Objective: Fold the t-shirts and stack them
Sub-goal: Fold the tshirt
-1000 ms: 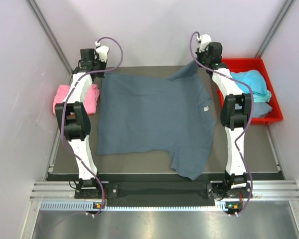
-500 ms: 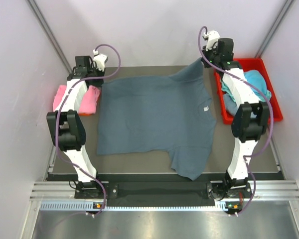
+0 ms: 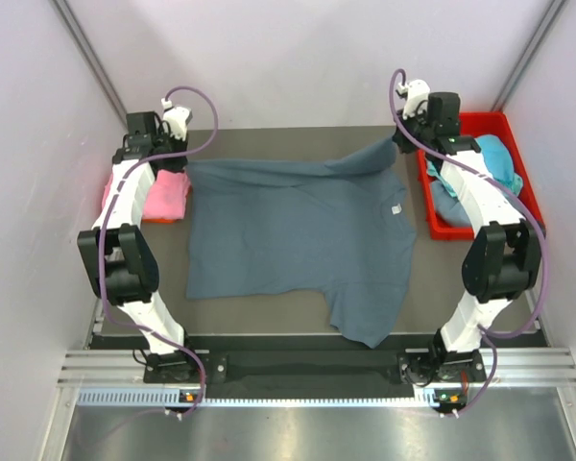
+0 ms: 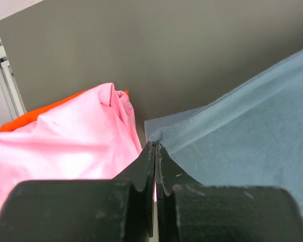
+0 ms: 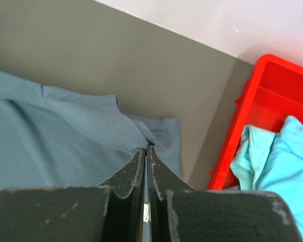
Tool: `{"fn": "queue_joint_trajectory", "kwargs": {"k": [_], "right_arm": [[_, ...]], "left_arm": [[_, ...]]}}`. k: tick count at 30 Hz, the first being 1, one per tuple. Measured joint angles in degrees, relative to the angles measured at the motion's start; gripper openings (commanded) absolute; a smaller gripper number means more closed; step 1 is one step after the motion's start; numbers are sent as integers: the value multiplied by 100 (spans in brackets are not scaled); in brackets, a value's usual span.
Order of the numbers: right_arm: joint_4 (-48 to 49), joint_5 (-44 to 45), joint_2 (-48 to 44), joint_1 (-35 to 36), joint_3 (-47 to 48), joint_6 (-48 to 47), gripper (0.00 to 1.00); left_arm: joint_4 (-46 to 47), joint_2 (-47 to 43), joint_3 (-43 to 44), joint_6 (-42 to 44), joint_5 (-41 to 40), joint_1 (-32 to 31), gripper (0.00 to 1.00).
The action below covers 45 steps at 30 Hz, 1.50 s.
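Note:
A dark blue t-shirt (image 3: 298,230) lies spread on the dark mat. My left gripper (image 3: 182,163) is shut on its far left corner (image 4: 164,132) and holds it up. My right gripper (image 3: 396,144) is shut on its far right sleeve (image 5: 141,138) and lifts it. The far edge of the shirt is stretched between the two grippers. A folded pink t-shirt (image 3: 158,192) lies on an orange one at the left, under the left arm; it also shows in the left wrist view (image 4: 65,146).
A red bin (image 3: 518,154) at the far right holds light blue t-shirts (image 3: 494,163); its rim shows in the right wrist view (image 5: 237,131). White walls close in the left, right and far sides. The mat's near edge (image 3: 298,338) meets a metal rail.
Both grippers have moved outward and toward the near side with the shirt's far corners. The far edge has been pulled taut and now runs higher above the mat.

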Motion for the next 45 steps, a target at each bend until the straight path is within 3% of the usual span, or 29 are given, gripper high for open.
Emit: {"fn": "queue_joint_trajectory", "kwargs": {"k": [20, 31, 45], "right_arm": [[-138, 0, -1392, 0, -1392, 0, 0], [-166, -7, -1707, 0, -1991, 0, 0], [-282, -170, -2063, 2, -3016, 81, 0]], "left_arm": [[-251, -42, -466, 4, 118, 11, 0], [-352, -42, -520, 4, 92, 11, 0], [-605, -28, -1298, 0, -61, 37, 0]]}}
